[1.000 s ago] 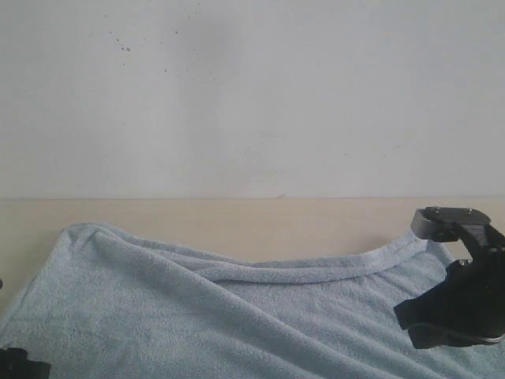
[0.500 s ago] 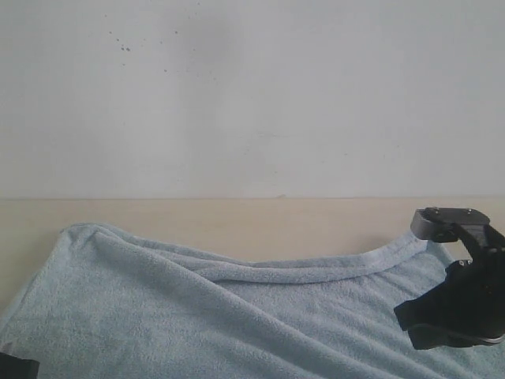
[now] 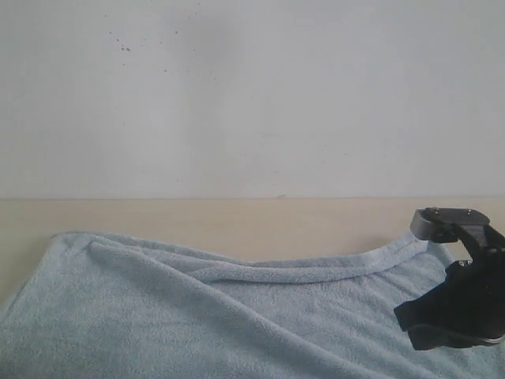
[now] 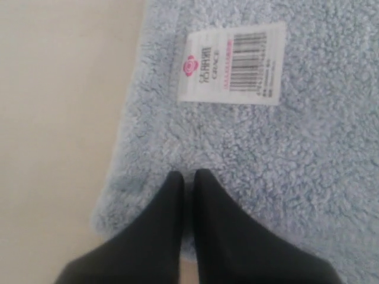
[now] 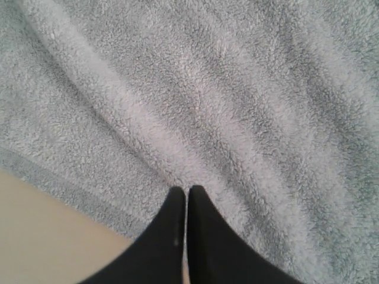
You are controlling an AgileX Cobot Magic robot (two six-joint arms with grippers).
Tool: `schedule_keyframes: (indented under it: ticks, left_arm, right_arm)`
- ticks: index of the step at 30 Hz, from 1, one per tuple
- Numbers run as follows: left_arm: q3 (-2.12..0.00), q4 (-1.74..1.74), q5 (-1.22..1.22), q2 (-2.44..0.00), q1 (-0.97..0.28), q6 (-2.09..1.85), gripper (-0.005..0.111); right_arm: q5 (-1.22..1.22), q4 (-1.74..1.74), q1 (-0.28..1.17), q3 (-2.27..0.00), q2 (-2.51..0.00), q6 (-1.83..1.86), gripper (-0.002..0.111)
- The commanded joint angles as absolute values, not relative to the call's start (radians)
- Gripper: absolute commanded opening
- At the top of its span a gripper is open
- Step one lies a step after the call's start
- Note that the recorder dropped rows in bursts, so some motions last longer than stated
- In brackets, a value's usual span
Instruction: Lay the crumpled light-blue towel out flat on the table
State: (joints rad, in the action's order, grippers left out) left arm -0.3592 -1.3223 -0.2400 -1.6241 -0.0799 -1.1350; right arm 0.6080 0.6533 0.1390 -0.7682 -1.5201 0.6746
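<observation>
The pale light-blue towel point(image 3: 197, 324) lies across the near part of the beige table point(image 3: 237, 217), with a long fold ridge point(image 3: 300, 272) running along its far edge. My right gripper point(image 3: 442, 316) sits low at the towel's right side. In the right wrist view it point(image 5: 187, 189) is shut, empty above the towel point(image 5: 237, 89) near its hem. My left gripper point(image 4: 188, 173) is out of the exterior view. It is shut on a corner of the towel point(image 4: 284, 154), next to a white barcode label point(image 4: 231, 62).
A white wall point(image 3: 252, 95) rises behind the table's far edge. Bare tabletop shows beyond the towel, and beside its hem in the left wrist view point(image 4: 59, 118) and the right wrist view point(image 5: 47, 236).
The towel's left far corner has slid left and lower, flattening that side. The left gripper's dark tip has dropped out of the exterior view. The right gripper has stayed put.
</observation>
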Motion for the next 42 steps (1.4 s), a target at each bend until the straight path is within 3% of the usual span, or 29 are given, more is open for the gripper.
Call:
schedule_keyframes:
  ticks: [1,3,12,17,25,33,42]
  left_arm:
    - [-0.270,-1.577,-0.260,-1.634,-0.080,-1.278,0.006]
    - [-0.244,-1.744,-0.302,-1.634,-0.080,-1.402,0.006]
    - [-0.264,-1.744,-0.323,-1.557,-0.080,-1.428,0.013]
    - [-0.351,-1.744,-0.294,-1.481,-0.080,-1.501,0.013]
    - [-0.372,-1.744,-0.228,-1.478,-0.080,-1.520,0.013]
    - [-0.372,-1.744,-0.209,-1.478,-0.080,-1.520,0.013]
    - [-0.372,-1.744,-0.178,-1.478,-0.080,-1.520,0.013]
  right_arm:
    - [0.617,0.653,0.140,-0.768,-1.509,0.686,0.001]
    - [0.617,0.653,0.140,-0.768,-1.509,0.686,0.001]
    - [0.598,0.629,0.138,-0.768,-1.509,0.688,0.001]
    - [0.508,0.141,0.138,-0.701,-1.517,0.283,0.001]
    - [0.492,-0.015,0.138,-0.687,-1.699,0.155,0.001]
    - [0.719,-0.319,0.138,-0.578,-1.717,-0.163,0.001]
    - [0.765,-0.244,0.140,-0.521,-1.567,-0.193,0.001]
